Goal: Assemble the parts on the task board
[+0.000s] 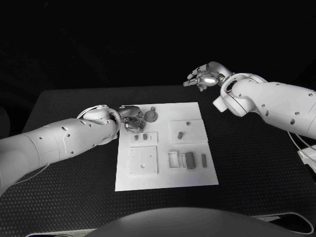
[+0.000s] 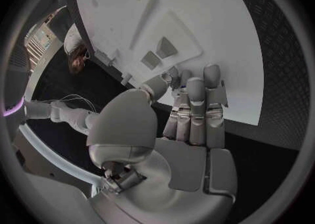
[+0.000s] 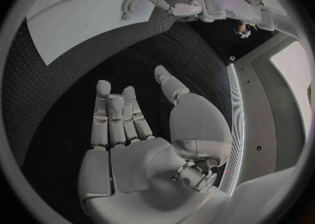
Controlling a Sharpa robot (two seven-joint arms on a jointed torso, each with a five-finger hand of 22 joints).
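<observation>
Task board (image 1: 165,173): white plate lying flat at the middle of the black worktop (image 1: 72,197), centre of the head view.
Left robot hand (image 1: 132,119): left of centre in the head view, over the board's upper left corner; its fingers are drawn together close above the board. Whether they pinch anything cannot be told. In the left wrist view the fingers (image 2: 196,108) reach down to the board's edge.
Round part (image 1: 151,116): small grey disc on the board's upper edge, just right of the left robot hand.
Square plate (image 1: 143,159): raised pale block in the board's lower left.
Small parts (image 1: 190,159): grey block and bar lying beside open white trays, lower right of the board.
Right robot hand (image 1: 206,78): upper right of the frame, well apart from the board, fingers loosely spread and carrying nothing.
</observation>
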